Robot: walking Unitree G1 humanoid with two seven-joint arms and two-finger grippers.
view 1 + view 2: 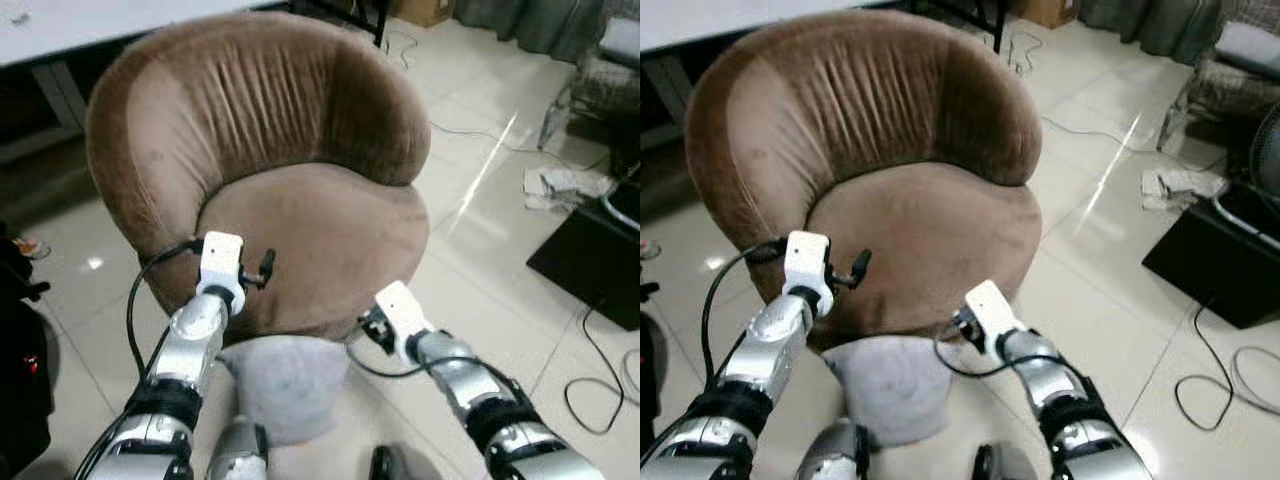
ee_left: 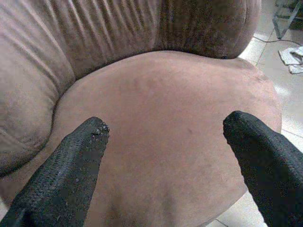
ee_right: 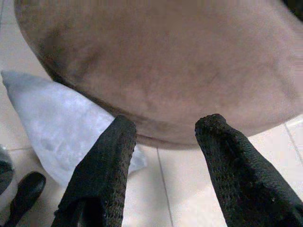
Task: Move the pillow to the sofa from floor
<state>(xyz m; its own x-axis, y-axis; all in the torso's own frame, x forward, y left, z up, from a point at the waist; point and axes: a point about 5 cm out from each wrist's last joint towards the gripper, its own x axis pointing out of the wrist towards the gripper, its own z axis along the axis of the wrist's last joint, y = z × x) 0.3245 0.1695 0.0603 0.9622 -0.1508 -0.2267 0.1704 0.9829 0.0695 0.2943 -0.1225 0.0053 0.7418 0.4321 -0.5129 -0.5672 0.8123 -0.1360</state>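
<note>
A grey pillow (image 1: 290, 385) lies on the tiled floor, against the front base of the round brown sofa chair (image 1: 300, 220); it also appears under the seat edge in the right wrist view as the pillow (image 3: 57, 123). My left gripper (image 2: 165, 127) hovers open over the front of the seat cushion (image 2: 170, 94) with nothing between its fingers. My right gripper (image 3: 165, 125) is open and empty at the seat's front edge, just right of and above the pillow. Both silver arms (image 1: 200, 330) reach forward on either side of the pillow.
A black box (image 1: 590, 260) and loose cables (image 1: 600, 380) lie on the floor to the right, with crumpled papers (image 1: 560, 185) beyond. A white table (image 1: 60, 30) stands behind the chair. Dark objects (image 1: 20, 330) sit at the left edge.
</note>
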